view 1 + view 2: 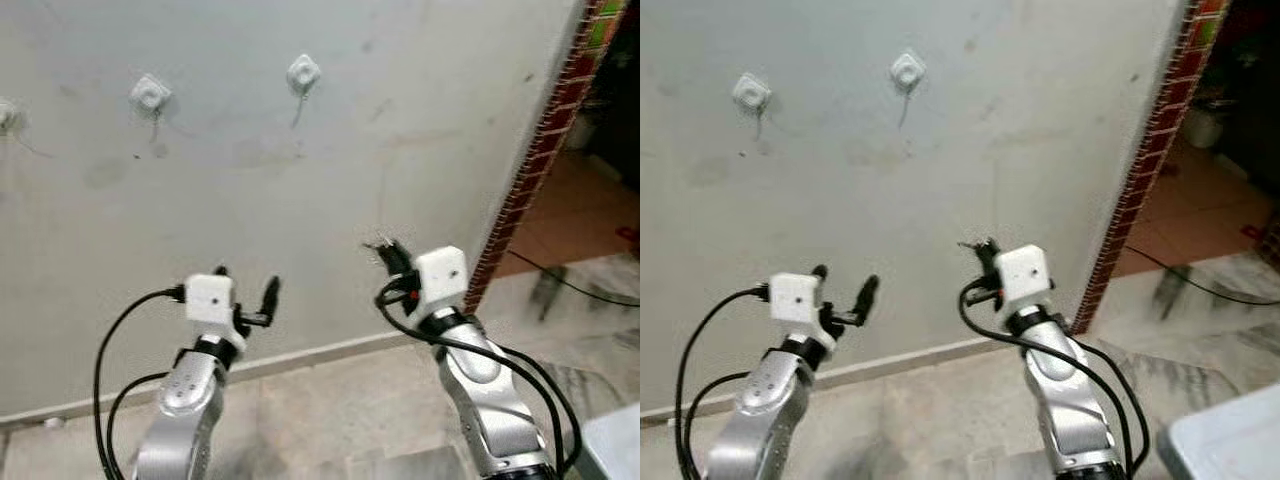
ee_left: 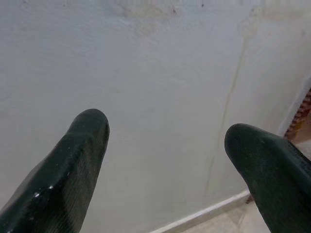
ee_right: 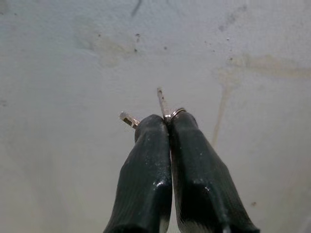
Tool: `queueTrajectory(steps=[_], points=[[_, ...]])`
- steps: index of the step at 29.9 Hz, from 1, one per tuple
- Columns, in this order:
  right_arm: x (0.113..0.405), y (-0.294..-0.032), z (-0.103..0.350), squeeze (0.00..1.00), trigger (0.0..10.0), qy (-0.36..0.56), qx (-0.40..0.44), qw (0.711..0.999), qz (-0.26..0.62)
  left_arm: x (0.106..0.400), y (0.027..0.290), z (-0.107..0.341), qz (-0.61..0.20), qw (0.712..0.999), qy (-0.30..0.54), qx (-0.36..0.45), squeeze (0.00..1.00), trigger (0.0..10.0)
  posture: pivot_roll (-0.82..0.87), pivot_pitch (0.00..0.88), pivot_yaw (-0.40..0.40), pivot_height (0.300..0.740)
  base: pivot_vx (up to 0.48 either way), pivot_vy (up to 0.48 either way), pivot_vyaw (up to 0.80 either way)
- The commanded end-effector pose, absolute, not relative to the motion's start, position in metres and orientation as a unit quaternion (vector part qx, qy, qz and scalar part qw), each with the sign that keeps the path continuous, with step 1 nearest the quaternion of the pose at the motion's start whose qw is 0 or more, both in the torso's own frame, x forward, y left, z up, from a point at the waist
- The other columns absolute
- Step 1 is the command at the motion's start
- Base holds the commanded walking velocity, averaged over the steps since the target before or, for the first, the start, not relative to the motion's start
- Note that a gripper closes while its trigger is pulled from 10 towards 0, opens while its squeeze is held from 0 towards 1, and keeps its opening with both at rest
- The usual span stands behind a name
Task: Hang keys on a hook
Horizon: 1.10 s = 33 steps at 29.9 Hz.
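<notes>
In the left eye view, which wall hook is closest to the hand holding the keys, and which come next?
Measured from the right gripper, which pinches the keys:
1. Right hook, up the wall and a bit to the robot's left.
2. Middle hook, further left on the wall.
3. Left hook, at the picture's left edge, farthest.

Soft even daylight, slight blur

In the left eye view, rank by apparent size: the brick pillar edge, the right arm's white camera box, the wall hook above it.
1. brick pillar edge, the largest
2. white camera box, though nearness to the camera enlarges it
3. wall hook, the smallest
</notes>
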State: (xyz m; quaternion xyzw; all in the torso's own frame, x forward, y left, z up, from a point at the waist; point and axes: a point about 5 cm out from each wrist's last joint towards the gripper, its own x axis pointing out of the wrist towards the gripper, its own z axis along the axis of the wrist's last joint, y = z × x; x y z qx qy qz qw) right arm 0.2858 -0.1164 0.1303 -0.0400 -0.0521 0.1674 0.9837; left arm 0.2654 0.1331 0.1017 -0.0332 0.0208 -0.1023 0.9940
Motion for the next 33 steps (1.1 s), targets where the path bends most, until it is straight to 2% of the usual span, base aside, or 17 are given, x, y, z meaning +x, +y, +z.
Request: queueTrajectory(steps=[1,18,33], points=[[0.286,-0.108,0.136,0.00,10.0,-0.064,-0.036,0.981,0.182,0.265,0.142,0.100,-0.086,0.996,0.026,-0.020,0.00,10.0,0.01,0.044,0.043,0.740,0.000,0.000,0.00],[0.288,-0.105,0.149,0.00,10.0,-0.092,-0.035,0.978,0.186,0.267,0.143,0.109,-0.086,0.996,0.002,-0.027,0.00,10.0,0.01,0.034,0.039,0.740,0.014,0.000,0.00],[0.285,-0.104,0.145,0.00,10.0,-0.087,-0.036,0.977,0.190,0.266,0.139,0.109,-0.096,0.995,-0.001,-0.031,0.00,10.0,0.01,0.037,0.040,0.740,0.297,0.000,0.00]])
